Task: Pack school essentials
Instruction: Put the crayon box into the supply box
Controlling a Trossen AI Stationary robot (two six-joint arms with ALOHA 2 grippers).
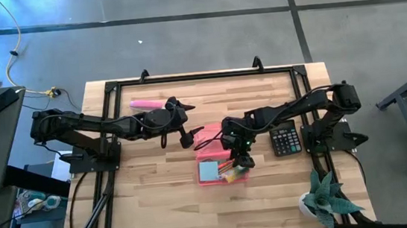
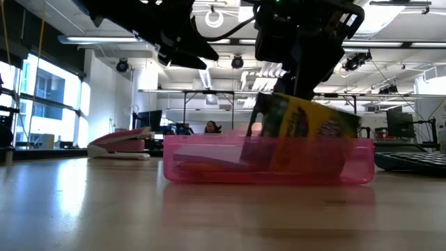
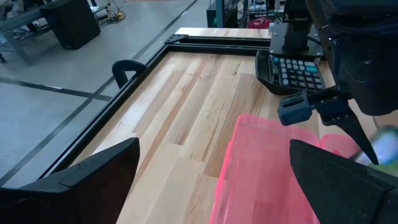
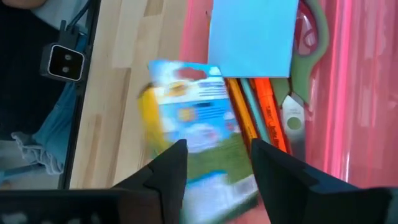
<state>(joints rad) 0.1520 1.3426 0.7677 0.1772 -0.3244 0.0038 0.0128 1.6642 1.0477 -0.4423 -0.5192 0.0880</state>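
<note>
A pink tray [image 1: 206, 158] sits at the table's middle and holds the light-blue note pad [image 4: 252, 37], green-handled scissors [image 4: 306, 59], an orange-red pen [image 4: 268, 112] and thin pencils. A yellow-green box [image 2: 306, 132] stands tilted inside the tray, its lower end on the tray's floor. My right gripper [image 4: 217, 168] is open just above the box's upper end, which looks blurred. My left gripper [image 3: 214, 180] hovers open beside the tray's far left corner [image 3: 249, 124], with nothing between its fingers. My right gripper points slanting down over the box's upper end [image 4: 205, 134], one finger on either side of it. I cannot tell whether a finger touches the box. The box leans in the tray with its bottom inside.
A black calculator [image 1: 286, 137] lies right of the tray, close to the right arm. A pink oblong bar [image 1: 146, 103] lies at the far left. A small potted plant [image 1: 328, 199] stands at the near right corner. A black frame [image 1: 111, 89] borders the table.
</note>
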